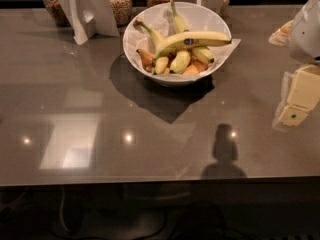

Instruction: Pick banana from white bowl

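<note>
A: Surface (pixel 100 99) nearest us shows only reflections (pixel 128 137); is the banana (pixel 200 38) picked?

B: No. It lies atop shorter bananas (pixel 180 61) in the white bowl (pixel 172 79), far centre, untouched; the whole grasp is left. Gripper (pixel 299 98) hangs at the right edge, well apart, partly cut off; parted or closed, I cannot tell.

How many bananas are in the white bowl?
4 in the white bowl: stickered banana on top, left banana, rear banana, short front banana. More may be hidden. Gripper at right edge.
</note>
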Available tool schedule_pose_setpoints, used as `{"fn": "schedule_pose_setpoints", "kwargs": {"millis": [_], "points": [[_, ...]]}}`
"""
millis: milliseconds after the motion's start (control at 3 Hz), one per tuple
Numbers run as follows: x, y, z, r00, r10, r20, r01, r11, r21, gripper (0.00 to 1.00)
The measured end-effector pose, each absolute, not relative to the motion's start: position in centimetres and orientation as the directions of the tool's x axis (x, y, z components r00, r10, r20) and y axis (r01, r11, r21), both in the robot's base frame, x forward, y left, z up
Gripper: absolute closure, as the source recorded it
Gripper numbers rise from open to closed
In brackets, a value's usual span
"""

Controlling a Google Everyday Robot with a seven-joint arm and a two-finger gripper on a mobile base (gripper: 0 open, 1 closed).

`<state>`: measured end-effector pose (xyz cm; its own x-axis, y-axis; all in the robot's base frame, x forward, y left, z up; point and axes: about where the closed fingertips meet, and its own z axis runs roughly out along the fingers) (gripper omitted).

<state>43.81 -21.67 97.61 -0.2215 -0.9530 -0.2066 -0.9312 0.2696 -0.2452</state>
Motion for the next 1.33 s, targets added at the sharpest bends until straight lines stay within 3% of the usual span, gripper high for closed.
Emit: {"fn": "schedule_pose_setpoints", "kwargs": {"millis": [667,1333], "points": [[45.4,-21.0,97.5,-0.233,-0.942,-0.243,-0.923,0.293,-0.249,0.00],[51.3,-18.7,97.6,-0.197,-0.925,-0.326,-0.919,0.290,-0.268,0.00]]}}
